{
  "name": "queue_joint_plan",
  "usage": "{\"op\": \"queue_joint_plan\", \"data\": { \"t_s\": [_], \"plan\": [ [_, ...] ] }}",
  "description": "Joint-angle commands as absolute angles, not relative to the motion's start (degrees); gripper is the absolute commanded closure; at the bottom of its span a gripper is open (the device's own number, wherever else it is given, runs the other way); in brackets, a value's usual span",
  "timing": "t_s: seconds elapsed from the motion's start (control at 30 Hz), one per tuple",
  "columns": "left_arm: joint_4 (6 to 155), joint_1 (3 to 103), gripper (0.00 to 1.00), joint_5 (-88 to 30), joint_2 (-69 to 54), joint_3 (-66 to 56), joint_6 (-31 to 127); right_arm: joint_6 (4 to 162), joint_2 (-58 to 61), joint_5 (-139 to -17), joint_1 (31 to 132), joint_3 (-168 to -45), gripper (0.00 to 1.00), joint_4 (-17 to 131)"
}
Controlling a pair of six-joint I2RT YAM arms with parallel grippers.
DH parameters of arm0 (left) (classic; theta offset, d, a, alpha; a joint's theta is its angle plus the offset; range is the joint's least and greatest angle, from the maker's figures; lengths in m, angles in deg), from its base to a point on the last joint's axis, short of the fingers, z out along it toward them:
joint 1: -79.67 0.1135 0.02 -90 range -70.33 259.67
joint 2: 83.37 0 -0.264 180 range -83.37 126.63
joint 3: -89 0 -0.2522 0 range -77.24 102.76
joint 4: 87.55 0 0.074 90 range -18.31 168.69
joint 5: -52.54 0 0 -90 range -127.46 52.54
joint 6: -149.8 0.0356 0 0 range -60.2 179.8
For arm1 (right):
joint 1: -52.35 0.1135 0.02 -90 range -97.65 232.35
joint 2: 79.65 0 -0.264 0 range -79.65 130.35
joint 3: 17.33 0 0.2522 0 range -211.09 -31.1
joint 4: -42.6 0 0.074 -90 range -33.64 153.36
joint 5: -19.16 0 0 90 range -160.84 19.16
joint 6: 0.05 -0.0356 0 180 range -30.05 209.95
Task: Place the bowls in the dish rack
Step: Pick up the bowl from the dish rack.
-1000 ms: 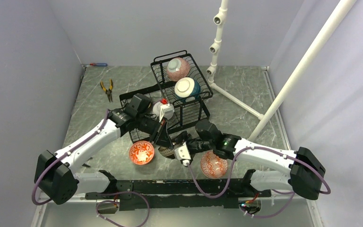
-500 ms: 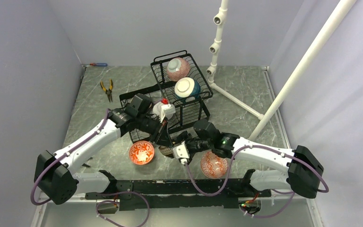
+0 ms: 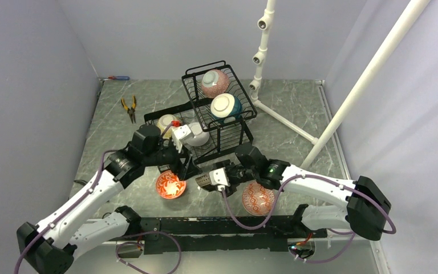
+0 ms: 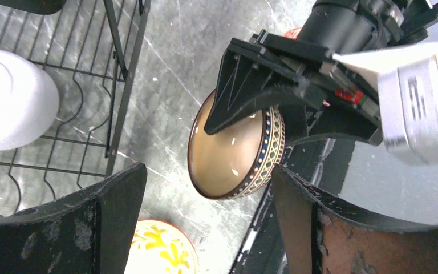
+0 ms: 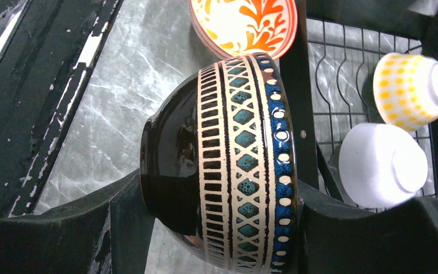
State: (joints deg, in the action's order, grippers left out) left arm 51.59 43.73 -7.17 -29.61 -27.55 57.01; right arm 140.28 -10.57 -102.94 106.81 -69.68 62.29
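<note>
Left tool pulled back, released; right tool clenched on patterned bowl, held sideways.

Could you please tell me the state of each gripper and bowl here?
right gripper, shut on the brown patterned bowl
brown patterned bowl, held on its side
left gripper, open, empty
orange-patterned bowl, upright on the table
red-lattice bowl, on the table
white bowl, upside down in the dish rack
yellow-dotted bowl, upside down beside it
teal-and-white bowl, upside down in the raised basket
pink bowl, bottom up there
</note>
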Motion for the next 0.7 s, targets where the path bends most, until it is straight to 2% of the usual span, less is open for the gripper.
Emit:
{"op": "queue_joint_plan", "data": {
  "t_s": [0.0, 0.07, 0.1, 0.13, 0.47, 0.67],
  "plan": [
    [58.7, 43.9, 0.15, -7.8, -35.2, -31.7, 62.8, 134.5, -14.4, -107.3, 104.7, -69.9, 1.0, 53.6],
    [60.9, 43.8, 0.15, -4.7, -38.5, -34.3, 65.9, 131.9, -15.3, -108.5, 103.6, -69.1, 1.0, 51.5],
    [61.9, 43.8, 0.06, -3.2, -40.3, -35.6, 67.9, 130.9, -15.8, -108.8, 103.2, -68.7, 1.0, 50.5],
    [63.1, 43.8, 0.05, -2.7, -41.9, -36.8, 69.0, 129.6, -16.2, -109.2, 102.7, -68.5, 1.0, 49.8],
    [64.1, 43.7, 0.05, 0.4, -47.0, -40.8, 83.4, 119.4, -16.9, -111.8, 100.5, -71.6, 1.0, 46.8],
    [66.4, 43.4, 0.05, -0.9, -45.6, -40.9, 83.8, 116.0, -15.3, -112.5, 100.5, -74.8, 1.0, 46.8]
  ]
}}
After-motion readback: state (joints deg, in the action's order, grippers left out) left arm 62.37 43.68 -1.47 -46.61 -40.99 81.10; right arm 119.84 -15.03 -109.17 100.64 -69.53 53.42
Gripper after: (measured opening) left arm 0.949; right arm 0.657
